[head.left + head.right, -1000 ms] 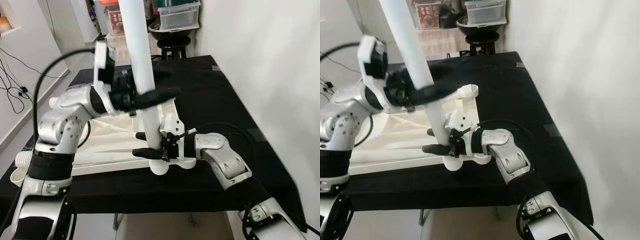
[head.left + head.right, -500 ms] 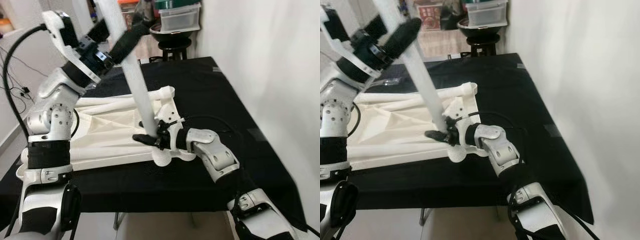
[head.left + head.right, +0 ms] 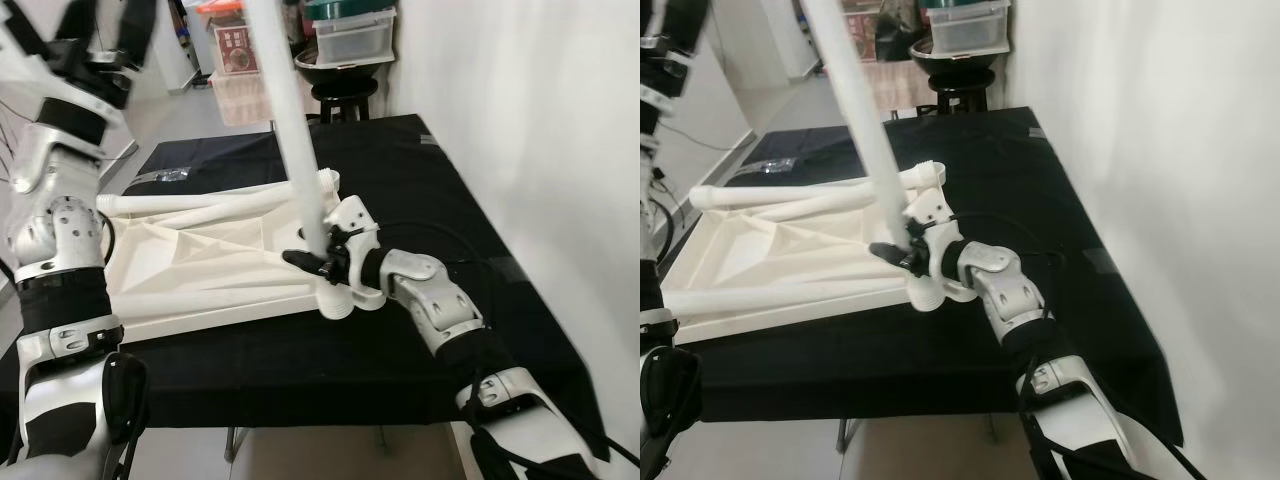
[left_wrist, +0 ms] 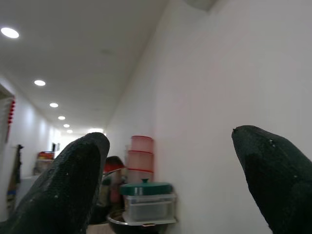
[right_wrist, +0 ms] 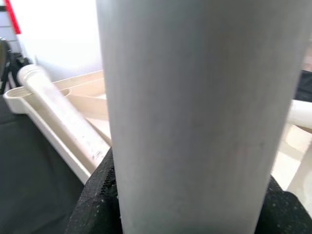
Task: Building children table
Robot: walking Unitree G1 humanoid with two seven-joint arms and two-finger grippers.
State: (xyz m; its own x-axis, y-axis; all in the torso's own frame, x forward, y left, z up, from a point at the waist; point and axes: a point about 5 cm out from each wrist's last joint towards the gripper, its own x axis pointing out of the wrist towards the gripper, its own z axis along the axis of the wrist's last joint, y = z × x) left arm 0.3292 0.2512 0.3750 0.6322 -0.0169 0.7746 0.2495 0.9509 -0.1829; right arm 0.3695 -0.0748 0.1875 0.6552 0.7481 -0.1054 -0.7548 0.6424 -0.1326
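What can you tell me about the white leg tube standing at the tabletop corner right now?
The leg tube is a long, smooth, plain white round pipe, plastic by its look. It stands nearly upright, leaning slightly, its top running out of frame. Its lower end meets the corner socket of the upturned white tabletop on the black-covered table. The right gripper clasps it just above that socket; the left gripper is open, raised clear.

Head stereo downward, wrist views close

It looked like a home: a white-walled hallway with ceiling spotlights (image 4: 9,32), stacked plastic storage boxes (image 3: 352,30) on a stool (image 3: 344,96), a black-draped table (image 3: 450,190)
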